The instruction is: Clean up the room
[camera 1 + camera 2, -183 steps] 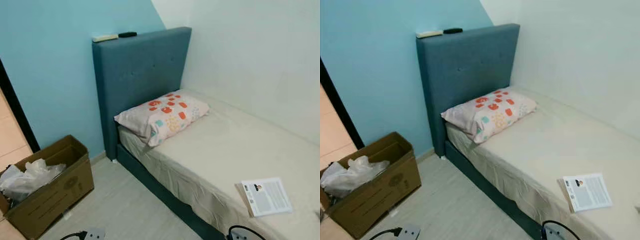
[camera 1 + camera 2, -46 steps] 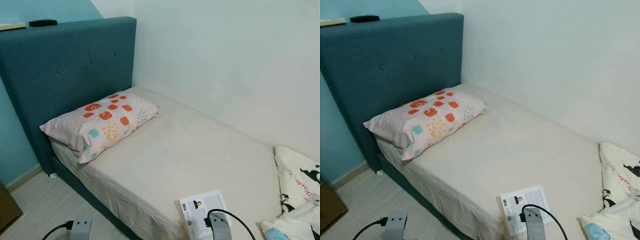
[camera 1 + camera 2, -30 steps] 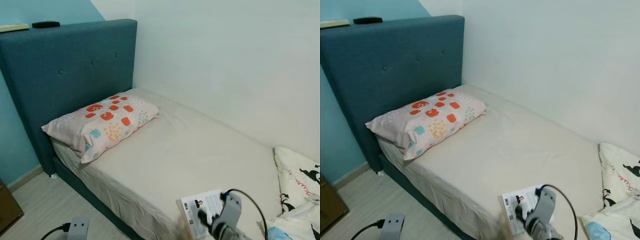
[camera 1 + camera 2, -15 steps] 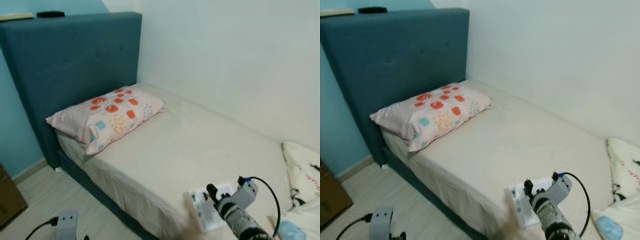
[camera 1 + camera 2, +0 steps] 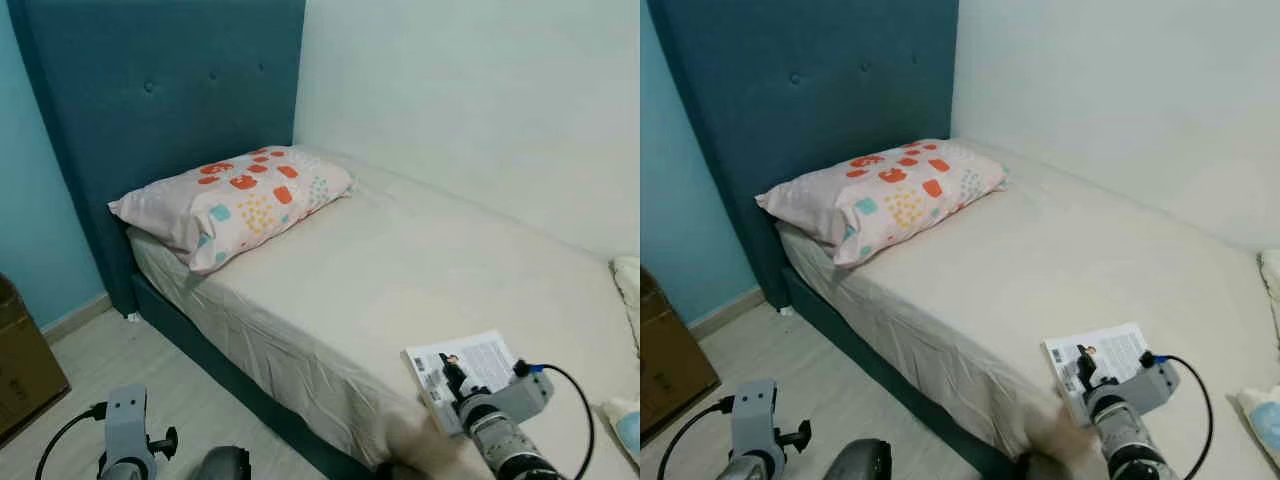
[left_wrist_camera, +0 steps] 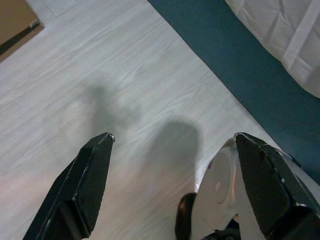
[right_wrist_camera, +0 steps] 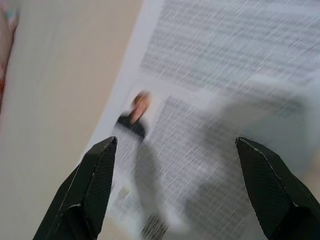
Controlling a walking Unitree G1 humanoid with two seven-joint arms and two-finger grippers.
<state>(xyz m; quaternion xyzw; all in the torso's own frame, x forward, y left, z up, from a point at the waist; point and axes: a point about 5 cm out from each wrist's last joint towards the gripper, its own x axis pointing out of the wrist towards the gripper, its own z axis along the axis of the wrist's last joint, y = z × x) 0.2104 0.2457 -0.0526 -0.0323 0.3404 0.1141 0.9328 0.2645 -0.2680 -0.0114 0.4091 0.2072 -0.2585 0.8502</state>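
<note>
The right hand (image 7: pixel 172 185) has come up off the floor side and reached out over the booklet (image 5: pixel 465 372), fingers spread wide above it.

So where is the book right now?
The book lies flat on the bed near its floor-side edge, on the robot's right and well away from the pillow. The open right gripper is just over it.

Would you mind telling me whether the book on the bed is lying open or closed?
Closed: the book lies flat on the bed, printed cover up; right gripper hovers over it.
</note>
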